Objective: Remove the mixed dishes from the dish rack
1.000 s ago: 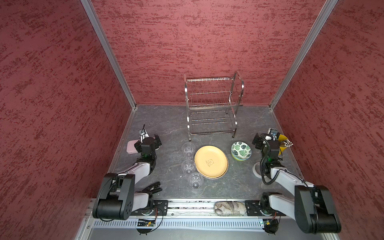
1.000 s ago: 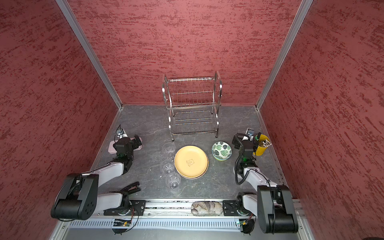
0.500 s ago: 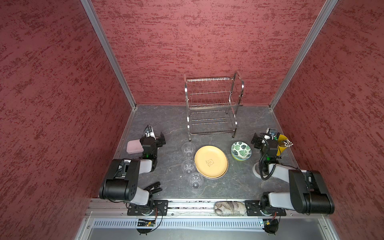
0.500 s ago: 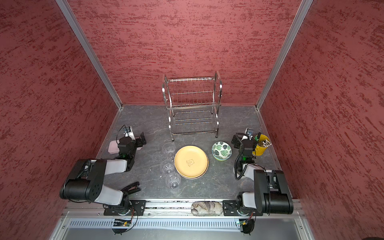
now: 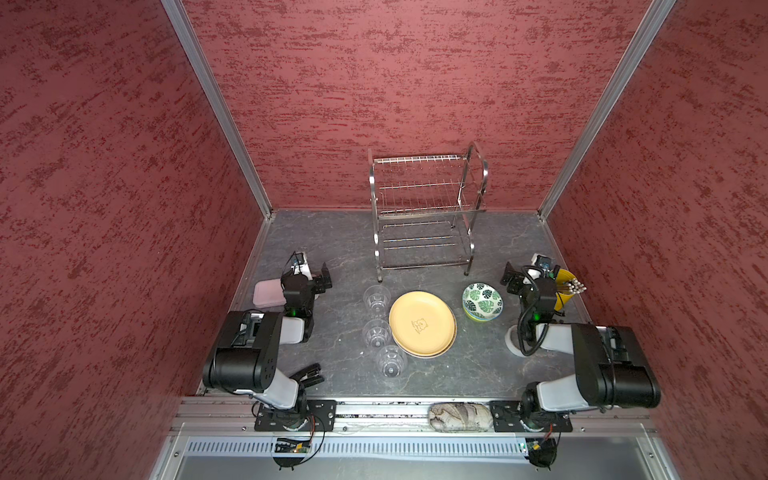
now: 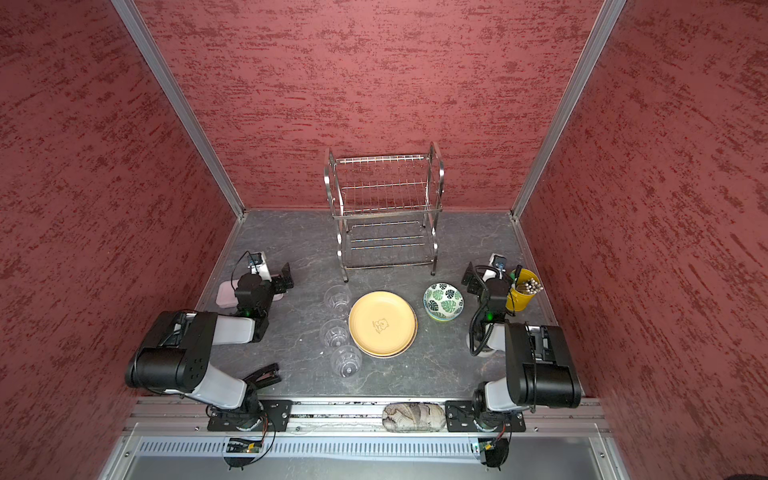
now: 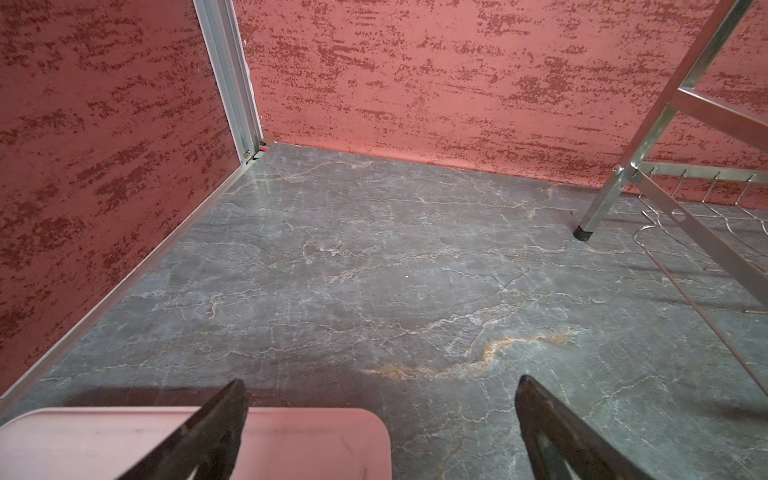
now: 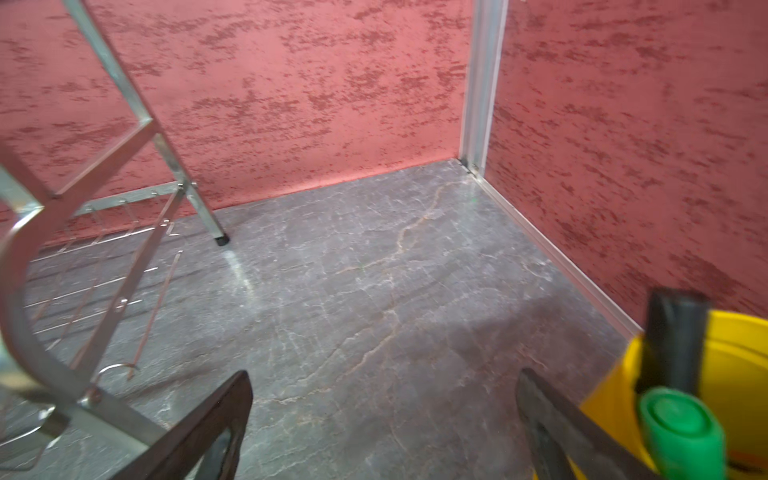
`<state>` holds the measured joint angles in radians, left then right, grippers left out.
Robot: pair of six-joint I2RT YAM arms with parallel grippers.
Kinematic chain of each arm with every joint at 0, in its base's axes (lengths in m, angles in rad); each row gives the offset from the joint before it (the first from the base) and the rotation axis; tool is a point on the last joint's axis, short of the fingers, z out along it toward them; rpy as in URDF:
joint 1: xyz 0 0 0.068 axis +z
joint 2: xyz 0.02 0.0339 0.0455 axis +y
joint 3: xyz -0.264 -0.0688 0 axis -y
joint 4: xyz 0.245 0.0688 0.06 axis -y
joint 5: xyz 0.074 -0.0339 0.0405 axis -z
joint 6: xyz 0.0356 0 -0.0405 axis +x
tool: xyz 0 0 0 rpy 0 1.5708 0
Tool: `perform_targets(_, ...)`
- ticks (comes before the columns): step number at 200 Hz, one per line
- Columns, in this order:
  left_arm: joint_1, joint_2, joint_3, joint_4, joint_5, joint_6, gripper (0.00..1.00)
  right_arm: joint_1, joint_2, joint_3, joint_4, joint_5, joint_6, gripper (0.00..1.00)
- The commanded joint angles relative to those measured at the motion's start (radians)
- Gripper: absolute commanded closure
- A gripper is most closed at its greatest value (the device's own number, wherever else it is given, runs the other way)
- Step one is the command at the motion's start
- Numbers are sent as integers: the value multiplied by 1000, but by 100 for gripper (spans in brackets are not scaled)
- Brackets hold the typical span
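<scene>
Upper centre: upright two-tier steel rack (image 5: pixel 427 216). Just below: yellow bear plate (image 5: pixel 422 324), leaf bowl (image 5: pixel 482 300) rightward, three upright tumblers (image 5: pixel 377 332) leftward.

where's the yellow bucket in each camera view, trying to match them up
Top view: the yellow bucket stands on the right, past the leaf bowl.
Top view: same place, with more of it showing.
Left wrist: not in it.
Right wrist: close up, with utensil handles sticking out.
Shared landmark: the dish rack, in all four.
</scene>
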<state>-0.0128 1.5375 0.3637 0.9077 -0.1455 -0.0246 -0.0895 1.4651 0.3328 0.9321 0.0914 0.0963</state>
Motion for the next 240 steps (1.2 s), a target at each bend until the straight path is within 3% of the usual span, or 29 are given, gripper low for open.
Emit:
perform_targets(1,14,0,-6,31,58,19,1,-10,42,8,86,-126,-36,1)
perform_targets(28,20,0,4,8,90,24,0,-15,51,-22,148,-151,-39,1)
perform_targets(59,25,0,7,2,97,22,0,-14,79,-71,259,-95,-18,1)
perform_targets(167,27,-2,9,-1,101,20,0,-15,80,-93,297,-86,-17,1)
perform_targets(190,27,-2,9,-1,102,20,1,-13,81,-96,304,-131,-32,1)
perform_targets(205,27,-2,9,-1,102,20,1,-13,83,-48,221,-225,-71,1)
perform_targets(240,27,-1,10,-1,103,21,1,-13,83,-49,220,-226,-71,1)
